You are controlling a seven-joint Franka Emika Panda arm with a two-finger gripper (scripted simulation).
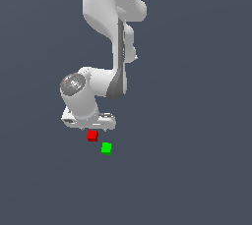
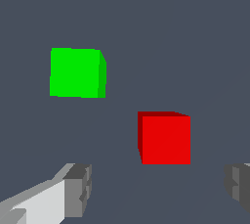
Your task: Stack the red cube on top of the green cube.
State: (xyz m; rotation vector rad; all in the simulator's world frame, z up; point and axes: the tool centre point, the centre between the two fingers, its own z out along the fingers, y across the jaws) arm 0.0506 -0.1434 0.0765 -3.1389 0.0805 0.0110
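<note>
Tool [image 2: 157,189] spread wide, nothing pinched; fingertips [image 2: 78,189] flank an empty gap above the bench [image 2: 195,32]. Exterior view, left to right: red cube [image 1: 92,135] just under the tool, green cube [image 1: 106,148] near it, apart.

Risks, judged: the red cube lies ahead of the gap, not yet between the pads, so closing now would miss or nudge it. With the green cube this near, a descending finger could clip it.

Bench: plain dark grey-blue, featureless. No walls visible.
</note>
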